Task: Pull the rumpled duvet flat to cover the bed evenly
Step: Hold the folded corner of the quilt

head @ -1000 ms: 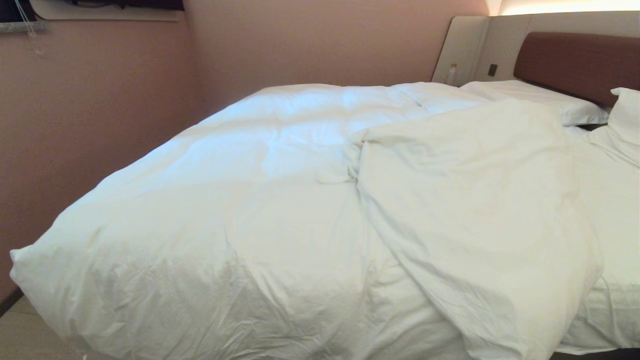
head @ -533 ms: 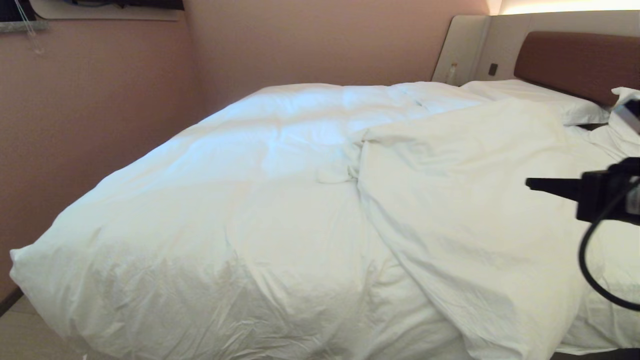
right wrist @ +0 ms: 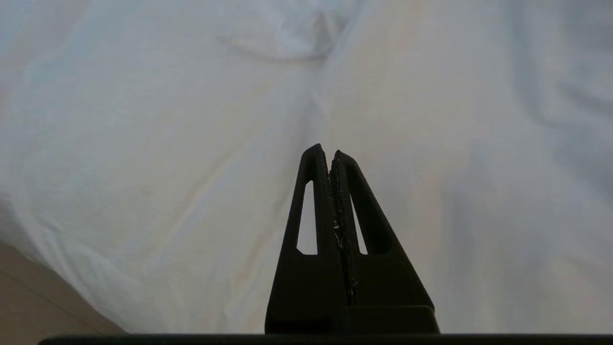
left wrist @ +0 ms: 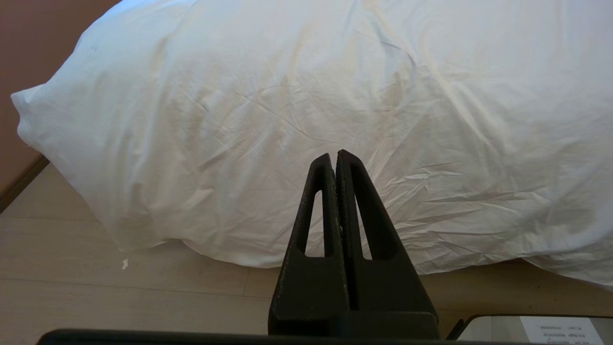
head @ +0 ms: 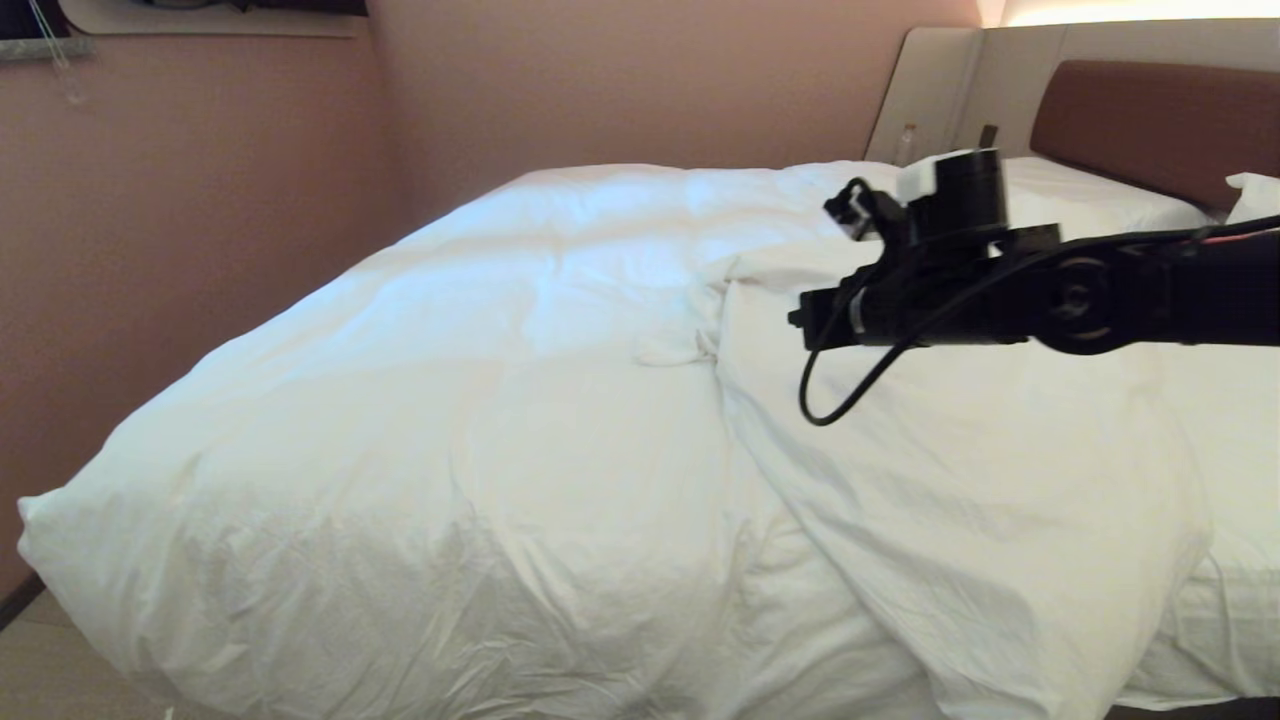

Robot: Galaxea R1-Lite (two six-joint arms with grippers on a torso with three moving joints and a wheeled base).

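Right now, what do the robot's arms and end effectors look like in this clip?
The right arm is matte black with a round joint housing, a white-capped black cylinder on top, and a loose black cable looping beneath. The right end effector and left end effector match: two black, tapered, wedge-shaped fingers with long triangular cutouts and rough inner faces. The left arm itself is not visible.

Dusty-pink walls (head: 200,200) meet in a corner on the left side of the head view. High on the left wall sits a pale ledge (head: 210,25). At the right, beige panels (head: 930,90) carry a small dark switch (head: 988,135), with a small bottle (head: 907,140) standing before them. A warm strip of light (head: 1140,10) glows along the top. The floor (left wrist: 119,292) is pale wood-look planks with a dark skirting board (left wrist: 21,184).
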